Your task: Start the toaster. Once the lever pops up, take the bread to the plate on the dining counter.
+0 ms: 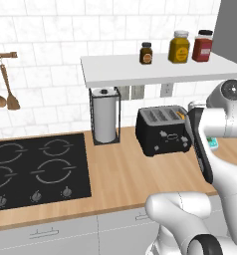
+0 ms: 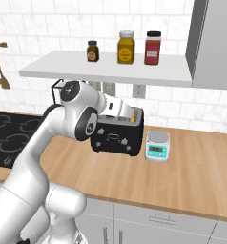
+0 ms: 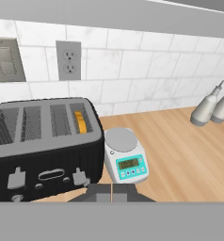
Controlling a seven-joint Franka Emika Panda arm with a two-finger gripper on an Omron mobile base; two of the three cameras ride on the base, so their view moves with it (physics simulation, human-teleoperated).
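Observation:
The black four-slot toaster [image 1: 163,130] [image 2: 116,134] [image 3: 43,146] stands on the wall-side wood counter under a white shelf. The bread [image 3: 79,121] [image 1: 180,115] sits low in the slot nearest the scale, with just its tan-orange top edge showing. Two grey levers [image 3: 79,177] are on the toaster's front face. My gripper [image 3: 111,192] is shut with nothing between its fingertips, close in front of and slightly above the toaster's front right corner. The plate and the dining counter are out of view.
A small kitchen scale [image 3: 125,160] [image 2: 157,145] stands right beside the toaster. A paper towel holder [image 1: 105,117] and a black cooktop [image 1: 36,169] lie to its left. Three jars stand on the shelf [image 1: 160,69]. Two grey bottles [image 3: 212,108] stand farther right.

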